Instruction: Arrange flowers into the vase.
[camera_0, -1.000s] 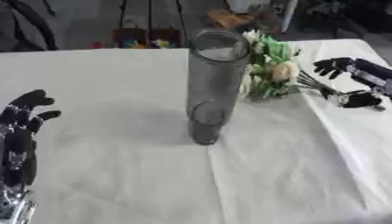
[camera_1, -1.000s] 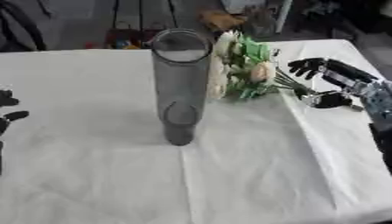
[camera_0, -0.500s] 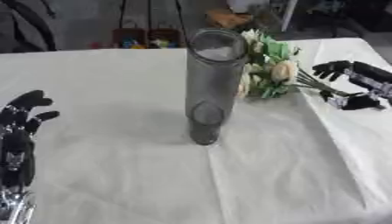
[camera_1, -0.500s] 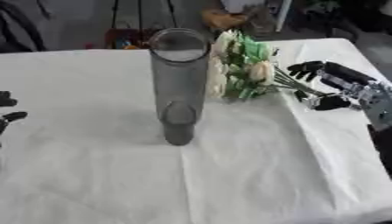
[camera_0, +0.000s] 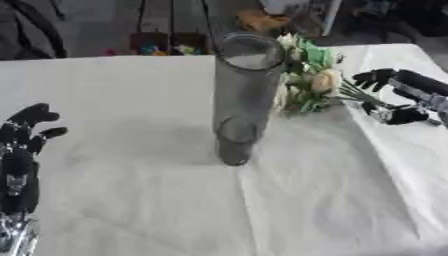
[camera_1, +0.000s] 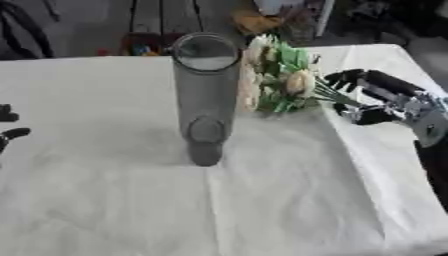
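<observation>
Where the tall grey vase (camera_0: 238, 97) stands upright mid-table, it hides part of the flowers (camera_1: 282, 80) lying just behind-right. Right hand (camera_1: 378, 97): fingers spread around the stems, contact unclear. Left hand (camera_0: 22, 150): open, lower left, partly cropped.

One vase (camera_0: 242, 95) is seen on one white table (camera_0: 140, 200). One bunch of flowers (camera_1: 284, 80) is seen beside it. Two hands are counted: left (camera_0: 22, 150), right (camera_1: 376, 97).
</observation>
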